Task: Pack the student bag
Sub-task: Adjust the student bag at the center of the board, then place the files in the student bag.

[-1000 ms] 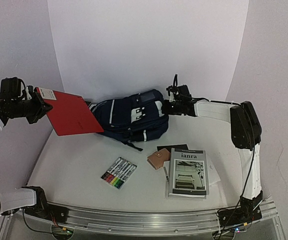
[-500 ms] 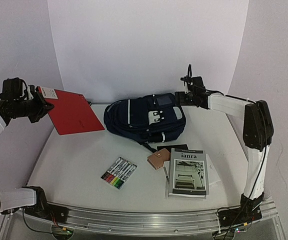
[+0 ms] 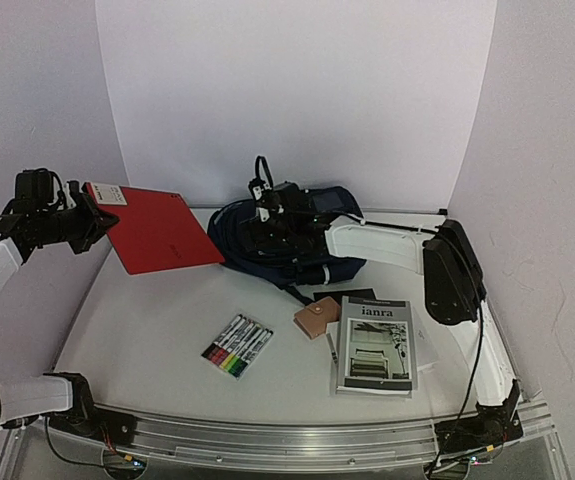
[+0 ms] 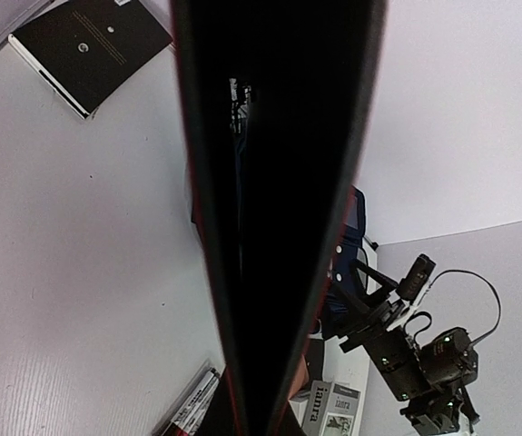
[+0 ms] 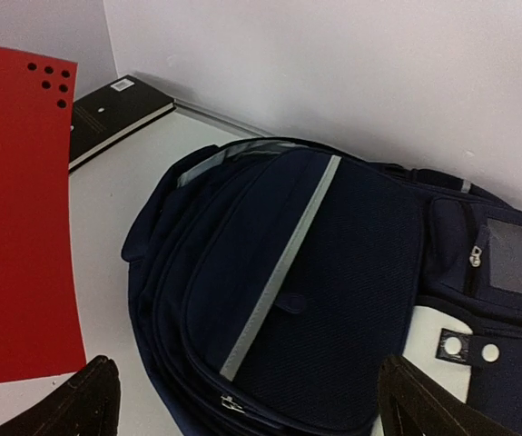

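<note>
Over the white table (image 3: 147, 340), left claw (image 3: 87, 222) grips a red folder (image 3: 162, 235), right claw (image 3: 264, 220) gapes above the student bag (image 5: 333, 254).

We see bright, diffuse light and soft shadows; the navy-blue fabric backpack (image 5: 333, 272) looks sharp, the flat red folder (image 4: 270, 182) a blurred black silhouette.

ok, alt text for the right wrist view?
A navy bag with a pale stripe lies on a white table and fills most of the frame. A red folder shows at the left edge, with a black book behind it by the wall. The open right gripper has its fingertips in the bottom corners.
</note>
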